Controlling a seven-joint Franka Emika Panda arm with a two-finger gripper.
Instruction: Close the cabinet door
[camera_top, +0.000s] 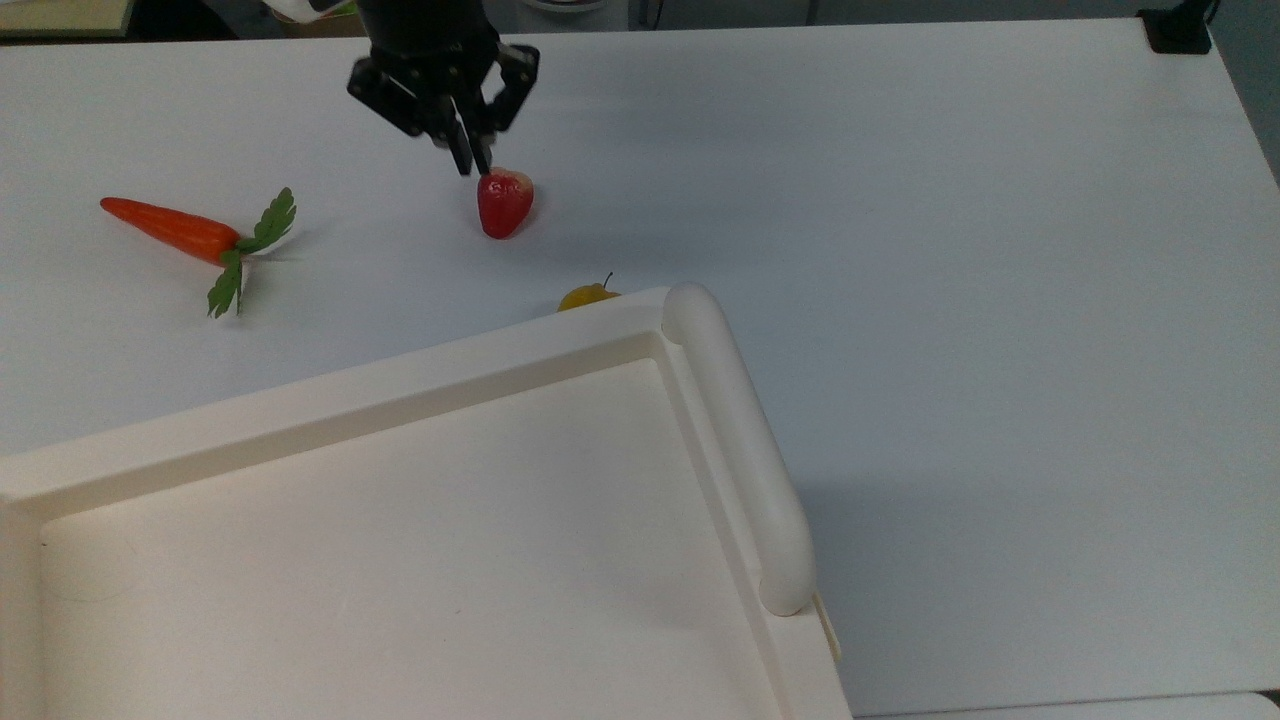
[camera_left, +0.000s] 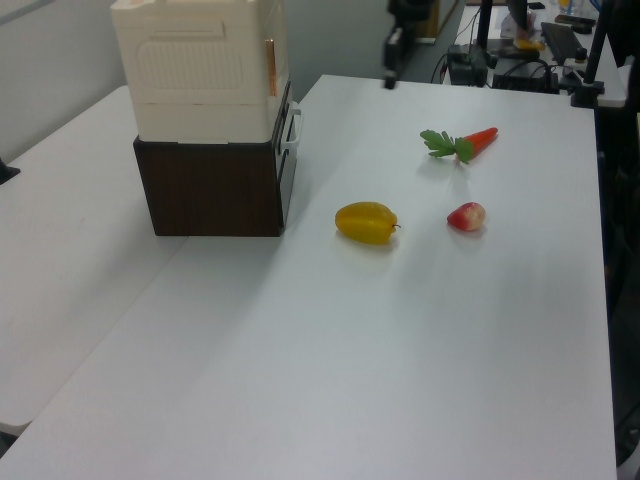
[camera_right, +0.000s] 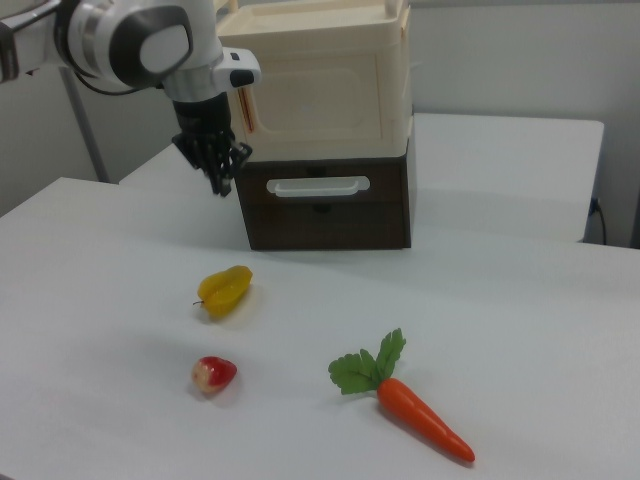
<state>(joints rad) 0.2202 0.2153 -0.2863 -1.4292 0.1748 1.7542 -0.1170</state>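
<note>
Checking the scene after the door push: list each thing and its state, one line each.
gripper: shut, holding nothing, raised above the table.
cabinet door: closed flush with the cabinet.
drawer: shut.
carrot: lying flat.
strawberry: on its side.
yellow fruit: resting on table.

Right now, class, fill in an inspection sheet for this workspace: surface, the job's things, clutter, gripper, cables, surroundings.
Surface: white table, bare apart from the items below.
Job's things: cream cabinet sits on a dark brown base; the cabinet door lies flush with its front, looking closed.
Clutter: carrot, red fruit, yellow fruit, all loose on the table and apart from each other.
Gripper: gripper hangs above the table beside the cabinet, fingers together, holding nothing.
Cables: nothing seen near the job's things.
Surroundings: second white table behind; stands and equipment at the far end in the left view.
</note>
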